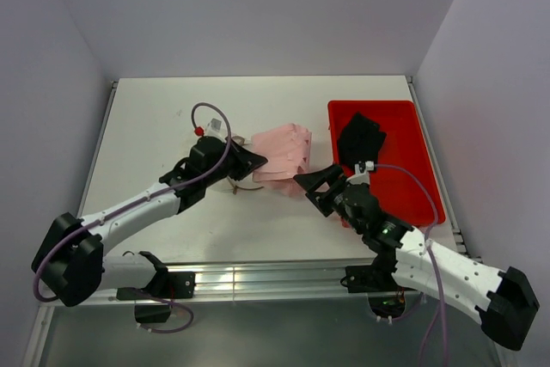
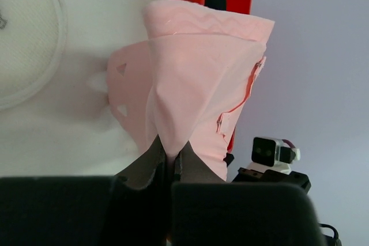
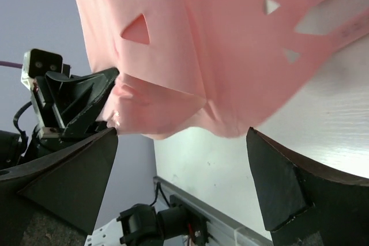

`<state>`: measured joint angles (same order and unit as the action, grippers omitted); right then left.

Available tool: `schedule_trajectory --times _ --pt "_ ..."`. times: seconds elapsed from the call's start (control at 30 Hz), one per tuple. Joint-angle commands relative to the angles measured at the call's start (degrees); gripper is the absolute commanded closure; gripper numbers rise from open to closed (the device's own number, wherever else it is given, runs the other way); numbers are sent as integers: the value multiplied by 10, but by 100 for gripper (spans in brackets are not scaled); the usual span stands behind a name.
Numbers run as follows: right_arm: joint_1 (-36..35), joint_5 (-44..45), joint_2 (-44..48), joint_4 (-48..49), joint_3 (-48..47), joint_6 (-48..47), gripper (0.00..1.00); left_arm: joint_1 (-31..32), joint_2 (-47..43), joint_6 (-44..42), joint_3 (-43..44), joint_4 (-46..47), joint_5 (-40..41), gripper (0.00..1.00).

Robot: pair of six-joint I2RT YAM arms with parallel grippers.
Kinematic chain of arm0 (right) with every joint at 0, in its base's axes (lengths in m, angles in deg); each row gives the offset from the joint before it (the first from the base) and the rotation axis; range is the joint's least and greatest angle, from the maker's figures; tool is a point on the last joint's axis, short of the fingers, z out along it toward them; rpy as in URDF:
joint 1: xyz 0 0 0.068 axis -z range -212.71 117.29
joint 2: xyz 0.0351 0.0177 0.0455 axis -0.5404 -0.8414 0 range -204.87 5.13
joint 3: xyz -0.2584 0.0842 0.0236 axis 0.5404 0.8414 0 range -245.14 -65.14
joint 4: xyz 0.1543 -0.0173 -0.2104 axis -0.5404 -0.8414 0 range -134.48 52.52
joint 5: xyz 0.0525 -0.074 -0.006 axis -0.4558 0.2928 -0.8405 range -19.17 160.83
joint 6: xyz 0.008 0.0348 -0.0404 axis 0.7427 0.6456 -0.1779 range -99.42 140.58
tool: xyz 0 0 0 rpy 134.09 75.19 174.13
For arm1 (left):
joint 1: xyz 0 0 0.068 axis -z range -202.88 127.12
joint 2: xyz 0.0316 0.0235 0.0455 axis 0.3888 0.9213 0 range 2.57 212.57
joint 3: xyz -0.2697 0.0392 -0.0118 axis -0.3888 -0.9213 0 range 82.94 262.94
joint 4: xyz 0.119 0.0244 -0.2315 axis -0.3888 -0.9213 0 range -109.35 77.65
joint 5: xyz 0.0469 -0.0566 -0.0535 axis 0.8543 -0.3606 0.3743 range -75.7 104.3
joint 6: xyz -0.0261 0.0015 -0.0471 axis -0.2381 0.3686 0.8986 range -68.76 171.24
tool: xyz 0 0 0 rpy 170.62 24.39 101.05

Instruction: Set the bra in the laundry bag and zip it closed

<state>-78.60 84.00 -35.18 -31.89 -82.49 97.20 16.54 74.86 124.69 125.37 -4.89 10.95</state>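
- One bag (image 2: 23, 38) lies leftmost, just beside the bra, likely ready to receive it.
- Left gripper (image 1: 255, 161): fingers clamped on the left fold of the bra (image 1: 284, 150), holding it up mid-table.
- Right gripper (image 1: 309, 180): fingers wide apart, framing the bra's near right edge, gripping nothing, seemingly poised to help.

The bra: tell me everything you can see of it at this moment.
The bra is a pale pink piece of soft, thin fabric, folded and crumpled, with flat straps that leave small triangular gaps and a zigzag-stitched edge. It hangs mid-table, left of the red bin, held up above the white tabletop. The left gripper is shut on a fold at its left edge, holding the cloth up. The right gripper stands open at its other side, apparently not touching it.
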Motion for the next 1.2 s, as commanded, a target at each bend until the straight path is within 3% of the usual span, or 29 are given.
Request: schedule_trajectory --times 0.0,0.2,0.47,0.7,0.9,1.17 --pt "-3 61 39 -94 -40 -43 0 -14 -22 -33 7 4 -43 100" --pt "11 70 -6 -145 -102 -95 0 -18 -22 -84 57 -66 -46 100" --pt "85 -29 -74 -69 -103 -153 0 -21 -26 -98 38 -60 -84 100" --pt "100 -103 -115 61 -57 -132 0 -20 -4 -82 18 -7 -130 100" --pt "100 -96 -88 119 -13 -106 0 -21 12 -67 -9 31 -144 100" --pt "99 -47 26 15 23 -74 0 -43 21 -52 -30 59 -145 100"
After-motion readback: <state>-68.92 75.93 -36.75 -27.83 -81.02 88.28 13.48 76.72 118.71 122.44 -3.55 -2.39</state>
